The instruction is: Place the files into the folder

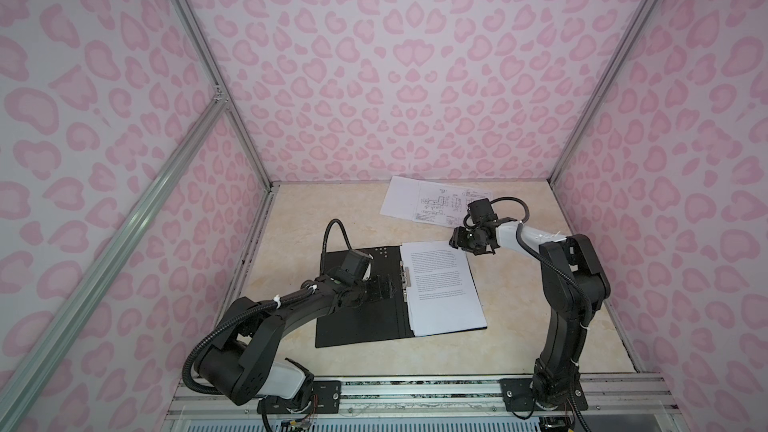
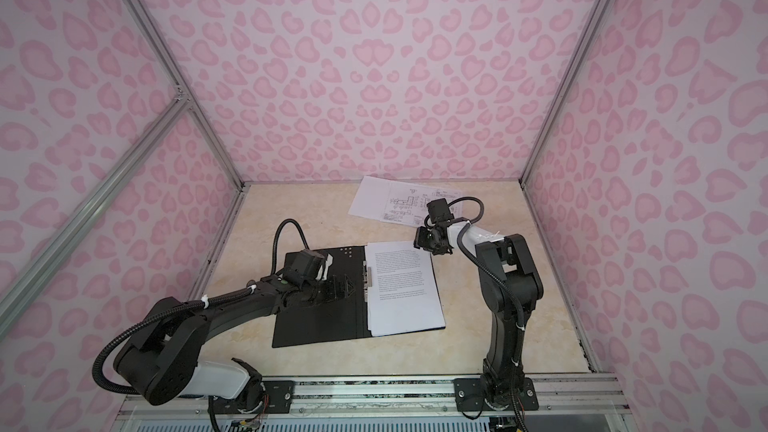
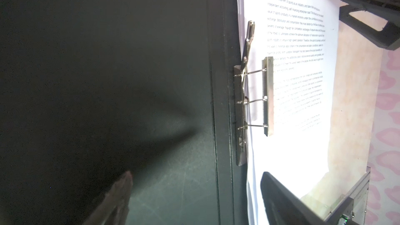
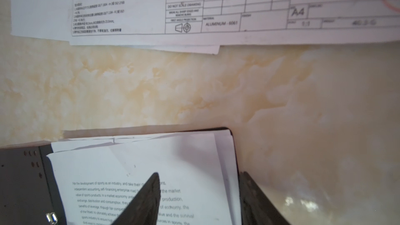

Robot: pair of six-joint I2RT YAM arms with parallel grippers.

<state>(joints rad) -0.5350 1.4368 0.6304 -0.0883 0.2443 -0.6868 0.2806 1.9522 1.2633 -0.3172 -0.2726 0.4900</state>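
1. Though they hold nothing, the left jaws stand wide apart, low over the black inner cover of the folder (image 1: 361,326), aimed at the metal clip (image 3: 268,96). My read: placed to work the clip's lever or keep the cover flat.
2. Right jaws are also apart and grip nothing. They straddle the far outer corner of the text sheets (image 1: 442,288), one side over the page, the other beyond the folder's edge. Likely there to square the stack toward the spine.
3. Text sheets lie in the folder's right half, spine edge beneath the clip bar. Cannot tell whether the bar presses down.
4. Folder lies open and flat on the surface (image 1: 519,326), which leaves both halves reachable.
5. Drawing sheet (image 1: 432,201), another sheet beneath it, sits at the far end, well apart from the folder. Not yet filed.
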